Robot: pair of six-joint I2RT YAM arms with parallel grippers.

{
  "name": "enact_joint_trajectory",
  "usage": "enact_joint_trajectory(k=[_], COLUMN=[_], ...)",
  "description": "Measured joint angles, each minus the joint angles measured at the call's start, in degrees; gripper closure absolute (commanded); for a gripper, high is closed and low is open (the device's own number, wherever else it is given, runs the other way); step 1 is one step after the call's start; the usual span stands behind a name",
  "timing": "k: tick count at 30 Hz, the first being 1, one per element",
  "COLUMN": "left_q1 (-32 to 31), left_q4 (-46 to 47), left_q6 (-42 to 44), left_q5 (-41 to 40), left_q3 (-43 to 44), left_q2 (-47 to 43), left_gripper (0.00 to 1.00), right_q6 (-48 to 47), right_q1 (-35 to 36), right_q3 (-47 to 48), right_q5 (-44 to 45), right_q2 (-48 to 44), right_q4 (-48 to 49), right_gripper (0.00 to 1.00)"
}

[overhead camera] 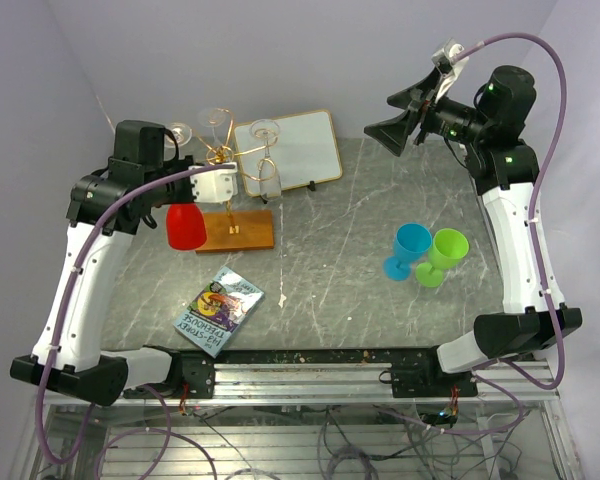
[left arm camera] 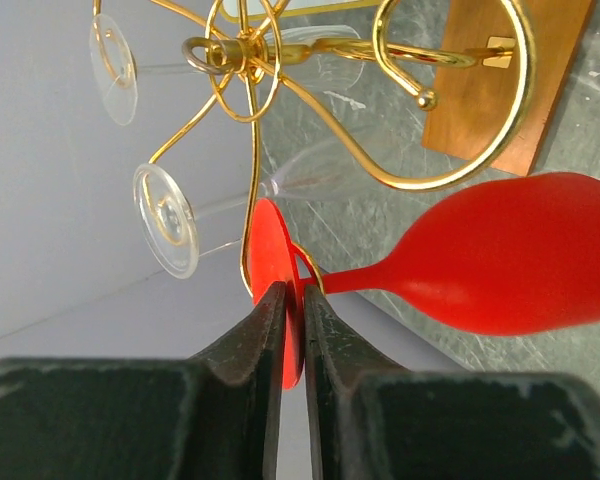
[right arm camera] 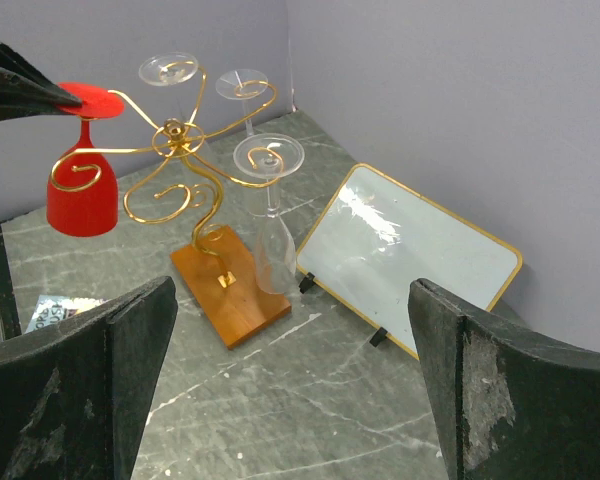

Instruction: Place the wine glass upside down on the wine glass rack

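Black fingers of the left gripper point(left arm camera: 290, 295) stand almost closed, pinching the flat red foot of the wine glass point(left arm camera: 510, 255) between them. This glass hangs upside down at the outer end of one curled arm of the wine glass rack point(right arm camera: 172, 131), foot on top and bowl below, its stem against the gold wire. Whether the foot already bears on the wire, I cannot tell. Three clear glasses hang foot-up from the rack's other arms: one point(right arm camera: 168, 70) beside the red glass, one point(right arm camera: 242, 85) at the back towards the wall, and one point(right arm camera: 268, 160) on the side facing the white board point(right arm camera: 410, 255). That board leans just beside the rack's wooden base point(right arm camera: 235, 295). The right gripper point(right arm camera: 290, 300) is raised well apart from the rack, jaws spread wide and holding nothing. A blue glass point(overhead camera: 410, 250) and a green glass point(overhead camera: 442, 257) stand touching each other on the grey table point(overhead camera: 340, 290), well to the right of the rack. Near the base, on the arms' side, lies a printed book point(overhead camera: 218, 310).
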Motion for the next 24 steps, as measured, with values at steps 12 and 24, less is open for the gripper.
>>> enact_joint_trajectory(k=[12, 24], left_q1=[0.0, 0.0], left_q4=[-1.53, -2.51], left_q6=[-0.02, -0.02], left_q5=[0.55, 1.49], left_q3=[-0.48, -0.92], left_q2=[-0.68, -1.49], left_gripper=[0.68, 0.61], right_q6=[-0.02, -1.16], right_q1=[-0.39, -1.03], right_q3=[-0.72, -1.9], right_q5=[0.04, 1.77], right_q2=[-0.13, -0.33], right_q4=[0.15, 0.37], right_gripper=[0.0, 0.0])
